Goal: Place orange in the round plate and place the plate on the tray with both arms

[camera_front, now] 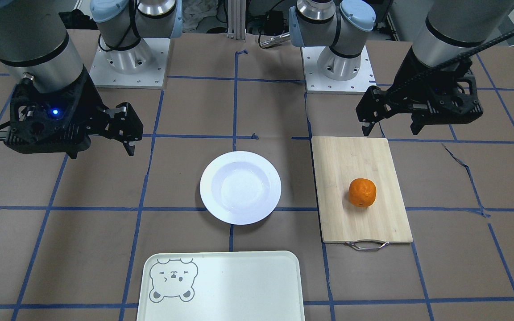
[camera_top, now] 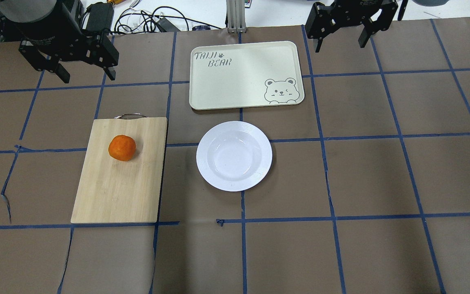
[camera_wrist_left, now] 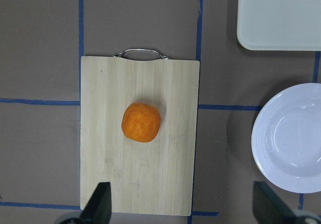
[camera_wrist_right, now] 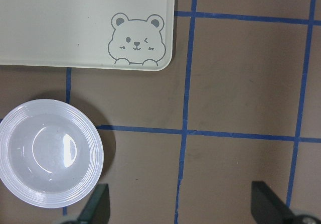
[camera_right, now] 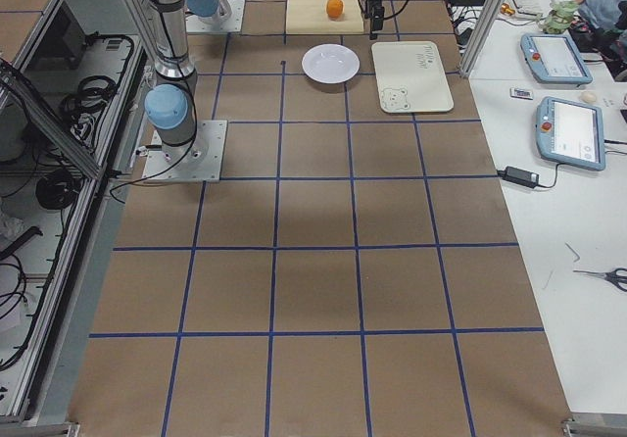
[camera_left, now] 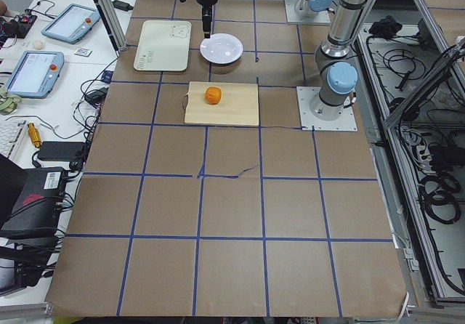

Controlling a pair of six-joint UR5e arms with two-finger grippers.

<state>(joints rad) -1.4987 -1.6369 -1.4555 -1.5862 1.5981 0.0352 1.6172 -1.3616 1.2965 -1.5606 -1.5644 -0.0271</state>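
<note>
The orange (camera_front: 362, 192) (camera_top: 122, 148) (camera_wrist_left: 141, 122) lies on a bamboo cutting board (camera_top: 116, 192). The round plate (camera_front: 240, 187) (camera_top: 234, 156) (camera_wrist_right: 47, 158) sits empty at the table's middle, beside the board. The tray (camera_front: 221, 285) (camera_top: 243, 73) (camera_wrist_right: 75, 23), with its bear face, lies just beyond the plate on the side away from the robot, and holds nothing. My left gripper (camera_front: 391, 131) (camera_top: 86, 76) (camera_wrist_left: 183, 206) hangs open, high above the board. My right gripper (camera_front: 101, 151) (camera_top: 340, 45) (camera_wrist_right: 181, 204) hangs open too, high over bare table to the plate's right.
The board has a metal handle (camera_top: 129, 116) on its far end. Brown paper with blue tape lines covers the table (camera_top: 382, 171). Cables (camera_top: 149, 20) and tablets (camera_left: 33, 73) lie past the far edge. The arm bases (camera_front: 127, 67) stand on the robot's side.
</note>
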